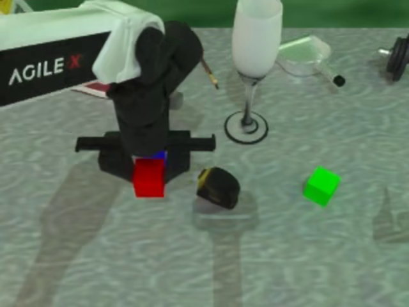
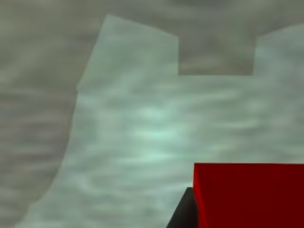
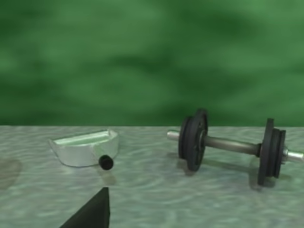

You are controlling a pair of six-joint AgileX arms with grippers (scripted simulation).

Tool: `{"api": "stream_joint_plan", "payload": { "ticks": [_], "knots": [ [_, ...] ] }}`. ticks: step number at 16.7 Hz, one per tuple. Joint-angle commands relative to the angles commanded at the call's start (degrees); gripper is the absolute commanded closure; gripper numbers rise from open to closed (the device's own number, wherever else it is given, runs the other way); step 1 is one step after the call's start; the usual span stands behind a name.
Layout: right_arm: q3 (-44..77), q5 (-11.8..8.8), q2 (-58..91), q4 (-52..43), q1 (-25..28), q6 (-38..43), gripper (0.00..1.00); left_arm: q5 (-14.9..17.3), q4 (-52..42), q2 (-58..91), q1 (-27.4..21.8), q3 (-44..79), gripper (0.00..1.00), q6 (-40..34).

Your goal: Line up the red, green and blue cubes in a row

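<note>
Red cube (image 1: 149, 177) sits in left hand (image 1: 151, 167), green cube (image 1: 321, 185) well apart.

Left end effector (image 1: 150, 167) points down over the table's left, fingers hidden

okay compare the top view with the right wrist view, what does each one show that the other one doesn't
Only the top view shows the left gripper over the red cube, a sliver of the blue cube behind it, the green cube, the tape measure and the tall glass. Only the right wrist view shows the whole dumbbell. Both show the table and the clear scoop-like container; the right gripper appears only in the right wrist view.
</note>
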Motion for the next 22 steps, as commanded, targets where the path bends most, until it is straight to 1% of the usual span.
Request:
{"api": "stream_joint_plan", "payload": {
  "ticks": [2, 4, 10, 16, 18, 21, 22],
  "knots": [
    [0.0, 0.0, 0.0, 0.0, 0.0, 0.0, 0.0, -0.25, 0.46, -2.13, -3.2, -2.0, 1.0, -4.34],
    [0.0, 0.0, 0.0, 0.0, 0.0, 0.0, 0.0, -0.39, 0.78, -3.3, -4.69, -2.99, 1.0, -6.21],
    [0.0, 0.0, 0.0, 0.0, 0.0, 0.0, 0.0, -0.35, 1.7, -2.81, -4.6, -3.64, 1.0, -6.02],
    [0.0, 0.0, 0.0, 0.0, 0.0, 0.0, 0.0, -0.35, 13.96, 1.06, -4.57, -11.33, 1.0, -6.05],
    [0.0, 0.0, 0.0, 0.0, 0.0, 0.0, 0.0, -0.36, 15.57, 1.82, -4.62, -12.6, 1.0, -6.07],
    [0.0, 0.0, 0.0, 0.0, 0.0, 0.0, 0.0, -0.36, 15.6, 1.84, -4.62, -12.63, 1.0, -6.07],
    [0.0, 0.0, 0.0, 0.0, 0.0, 0.0, 0.0, -0.36, 15.6, 1.84, -4.62, -12.63, 0.92, -6.07]
  ]
}}
